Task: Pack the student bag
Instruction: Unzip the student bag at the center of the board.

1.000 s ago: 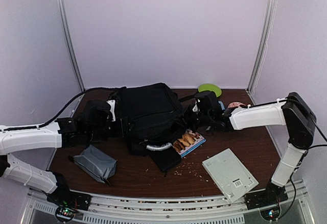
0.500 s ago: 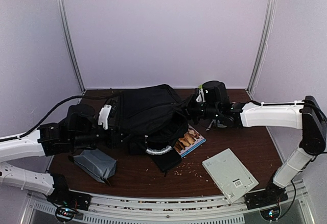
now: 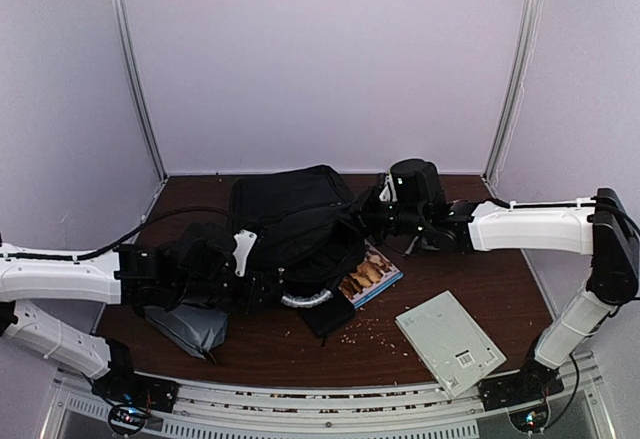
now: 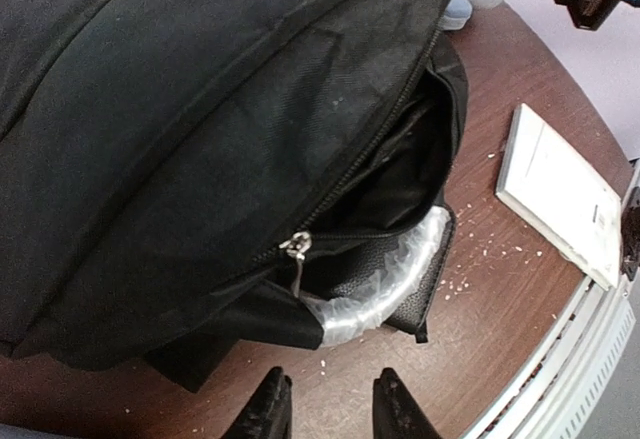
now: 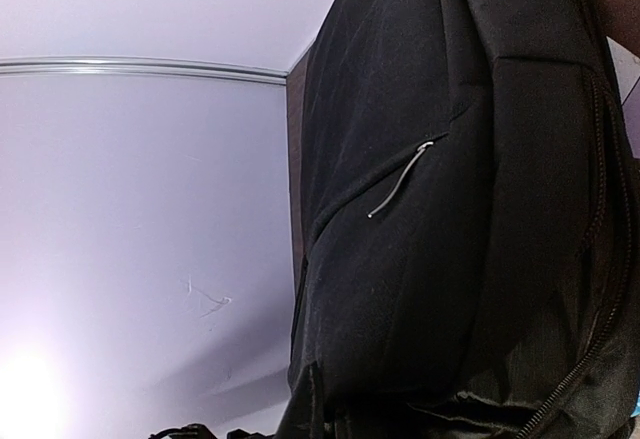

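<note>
Lying across the middle of the dark brown wooden table, the large black soft fabric student bag has one zip partly undone, with a metal zip pull hanging at the gap and a grey-white, plastic-wrapped handle curling out below it. The left gripper hovers just in front of that opening, low over the table. Its two black fingers stand a little apart with nothing between them, close to the bag but not touching it. The right gripper is pressed against the bag's opposite side with its jaws closed; whether it pinches any fabric cannot be told. A crumpled grey zip pouch lies under the left arm, and a flat white booklet rests well apart near the front right.
</note>
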